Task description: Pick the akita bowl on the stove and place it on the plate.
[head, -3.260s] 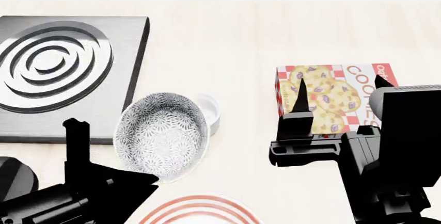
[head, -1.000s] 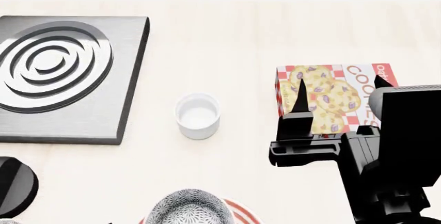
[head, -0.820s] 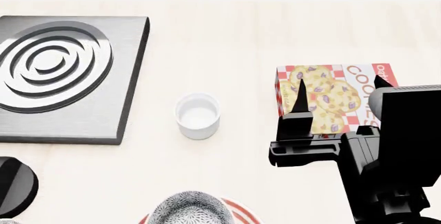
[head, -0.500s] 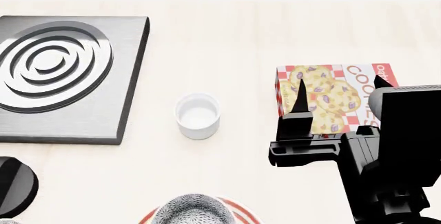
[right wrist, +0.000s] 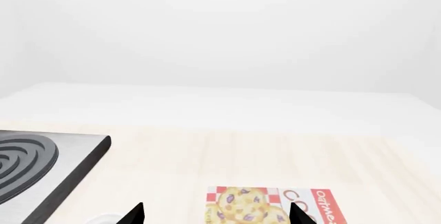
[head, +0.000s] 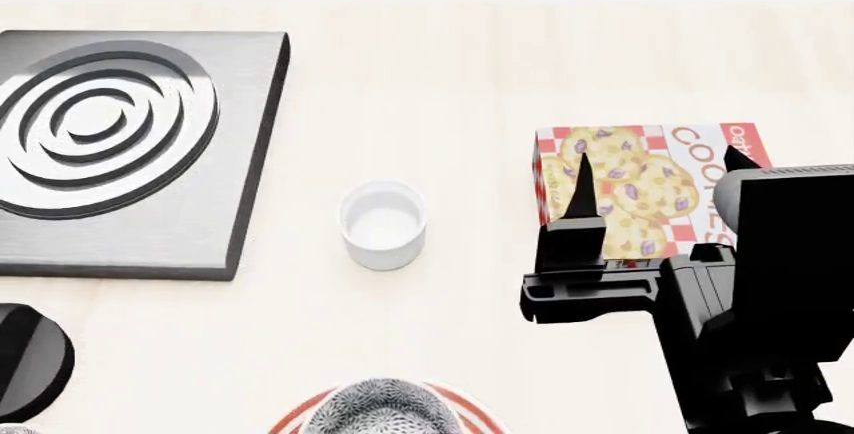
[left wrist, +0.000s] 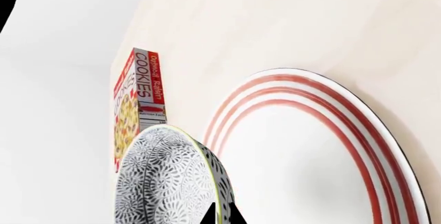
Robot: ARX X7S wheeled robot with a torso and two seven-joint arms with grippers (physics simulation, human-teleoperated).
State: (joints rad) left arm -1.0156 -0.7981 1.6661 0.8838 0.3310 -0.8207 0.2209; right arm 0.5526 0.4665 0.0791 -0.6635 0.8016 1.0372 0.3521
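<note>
Since a few seconds back, the akita bowl (head: pixel 383 409) has traveled from next to the stove (head: pixel 134 149) down to the plate (head: pixel 296 422) at the near edge of the head view, and it's crept a bit further over it in the last second.

From the left wrist, the left gripper (left wrist: pixel 222 214) has the bowl's rim pinched between its fingers, bowl hanging beside the plate's red-ringed rim; can't tell if it's touching the plate yet. So the pickup and carry look done, and what's left is setting it down and letting go.

Right gripper (head: pixel 654 176) sits spread wide and empty over the cookies box (head: pixel 641 189), well out of the way. The white cup (head: pixel 383 224) is well apart too, so there's plenty of bare table (head: pixel 441 84) around the plate.
</note>
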